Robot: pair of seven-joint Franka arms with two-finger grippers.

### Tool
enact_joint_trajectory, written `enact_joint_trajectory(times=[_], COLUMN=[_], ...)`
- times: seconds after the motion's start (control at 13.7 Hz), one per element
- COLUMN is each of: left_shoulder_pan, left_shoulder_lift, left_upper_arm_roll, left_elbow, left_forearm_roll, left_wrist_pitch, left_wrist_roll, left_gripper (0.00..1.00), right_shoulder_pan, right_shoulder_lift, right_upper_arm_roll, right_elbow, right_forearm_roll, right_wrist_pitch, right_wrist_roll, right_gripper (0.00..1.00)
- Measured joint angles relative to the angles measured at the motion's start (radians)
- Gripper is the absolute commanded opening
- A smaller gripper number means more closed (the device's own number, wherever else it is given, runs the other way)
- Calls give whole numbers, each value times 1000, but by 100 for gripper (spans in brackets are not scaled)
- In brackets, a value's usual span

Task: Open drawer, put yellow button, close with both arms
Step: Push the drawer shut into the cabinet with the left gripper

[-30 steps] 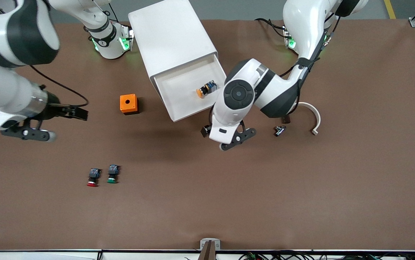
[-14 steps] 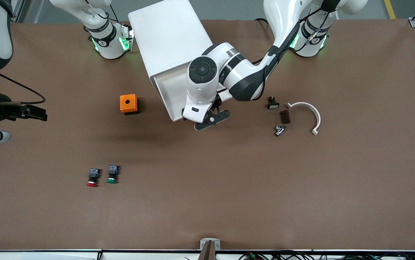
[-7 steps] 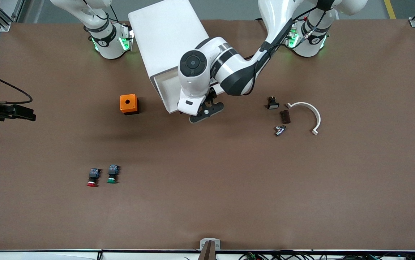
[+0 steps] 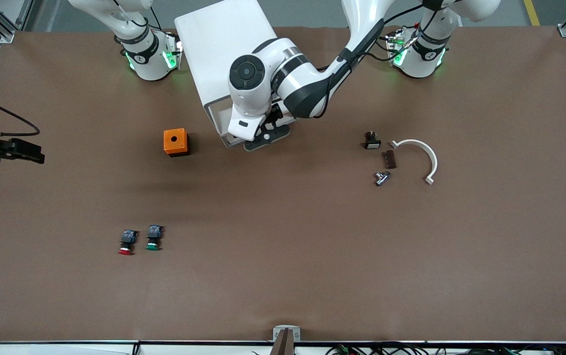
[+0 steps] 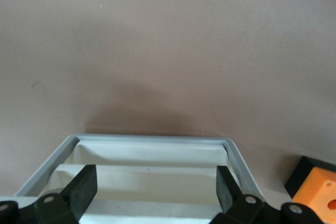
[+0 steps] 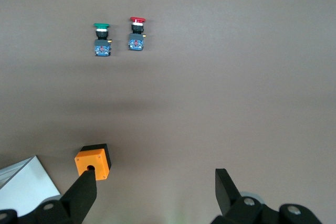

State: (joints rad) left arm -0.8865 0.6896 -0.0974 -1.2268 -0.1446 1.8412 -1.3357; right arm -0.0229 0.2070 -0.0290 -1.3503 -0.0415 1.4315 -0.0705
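The white cabinet [image 4: 229, 44] stands between the arms' bases, and a good part of its drawer [image 4: 221, 122] sticks out. My left gripper [image 4: 266, 138] is down at the drawer's front end. In the left wrist view this gripper [image 5: 155, 187] is open, its fingers [image 5: 84, 188] spread over the white drawer rim [image 5: 152, 140] with nothing between them. The yellow button is hidden under the left arm. My right gripper [image 4: 12, 170] hangs open over the table's edge at the right arm's end, and is empty in the right wrist view [image 6: 155, 192].
An orange box [image 4: 175, 142] with a hole sits beside the drawer, toward the right arm's end. A red button [image 4: 126, 242] and a green button [image 4: 153, 237] lie nearer the front camera. A white curved piece [image 4: 423, 154] and small dark parts [image 4: 380, 158] lie toward the left arm's end.
The left arm has swung over the drawer's front and moved toward the cabinet, and the drawer has slid part of the way in. The right arm has drawn back toward the table's edge.
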Motion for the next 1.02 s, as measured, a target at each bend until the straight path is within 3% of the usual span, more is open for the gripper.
enact_joint_trajectory(times=[0.73, 1.02], left_shoulder_pan=[-14, -13], left_shoulder_lift=[0, 0], left_upper_arm_roll=[3, 4], left_elbow=[-42, -54], left_forearm_roll=[-226, -277], left_wrist_pitch=[-2, -2], left_wrist_roll=[-1, -1], left_gripper=[99, 99], right_shoulder_pan=[1, 0], right_shoulder_lift=[-74, -168], right_upper_arm_roll=[2, 1], right_elbow=[-38, -185], right_forearm_roll=[63, 65], right_wrist_pitch=[-14, 126], right_wrist_roll=[0, 0], right_gripper=[100, 100])
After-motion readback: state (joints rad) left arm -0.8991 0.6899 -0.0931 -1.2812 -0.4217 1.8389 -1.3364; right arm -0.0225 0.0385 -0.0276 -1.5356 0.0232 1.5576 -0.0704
